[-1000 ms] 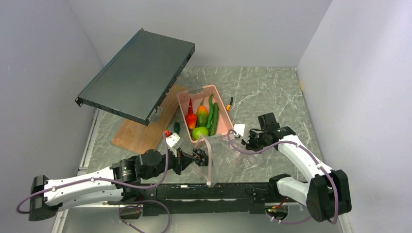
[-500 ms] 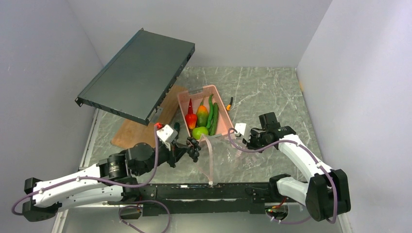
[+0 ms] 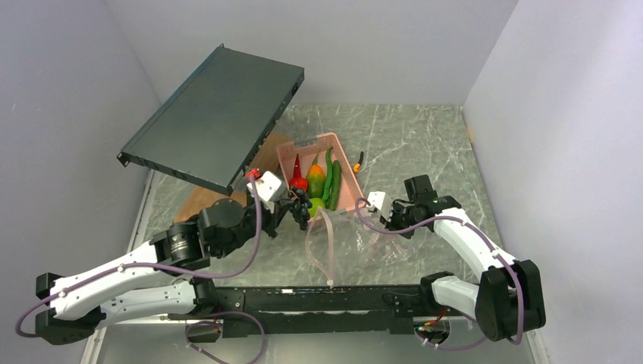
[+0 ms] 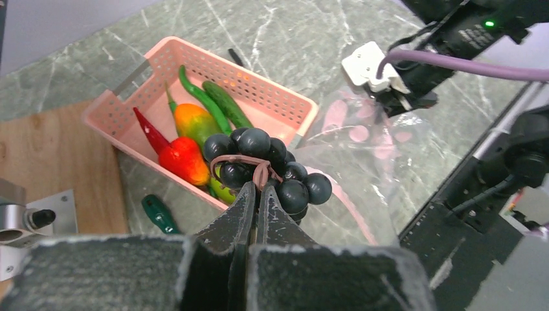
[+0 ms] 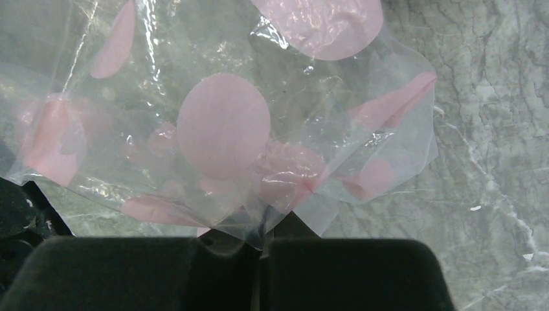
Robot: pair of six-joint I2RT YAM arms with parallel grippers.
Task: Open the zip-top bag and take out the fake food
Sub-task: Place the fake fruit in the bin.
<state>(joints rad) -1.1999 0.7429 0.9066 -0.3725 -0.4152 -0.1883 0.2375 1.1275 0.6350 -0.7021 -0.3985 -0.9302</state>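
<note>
Compared with one second before, we saw that the left gripper (image 3: 302,209) had moved away from the mouth of the zip-top bag (image 3: 345,241) and up toward the far side. It now hung above the near end of the pink basket (image 3: 311,140). Its fingers were clenched on the brown stem of the dark grape bunch (image 4: 268,162), which was outside the bag and in the air. The left arm had swung with it, so its elbow lay slightly further left.

The right gripper (image 5: 259,236) stayed almost where it was. Its fingers were pressed together on one edge of the bag, and the clear film with pink dots spread out in front of its camera. The bag lay on the table between the two arms, just beside the near end of the basket. Its pink strip curved up at the left side.

In the basket we saw the other fake food: the long green pods (image 4: 223,103), an orange and green piece (image 4: 197,123), a red piece (image 4: 184,159) and a thin red one (image 4: 150,133). The lime-green apple (image 4: 223,192) was mostly hidden under the grapes.

The table (image 3: 409,136) was grey-green stone with pale veins. A wooden board (image 4: 52,155) lay left of the basket, and a green-handled screwdriver (image 4: 158,214) lay between them. A dark flat metal case (image 3: 212,114) leaned tilted over the board. Plain pale walls (image 3: 546,114) closed the table on three sides.
</note>
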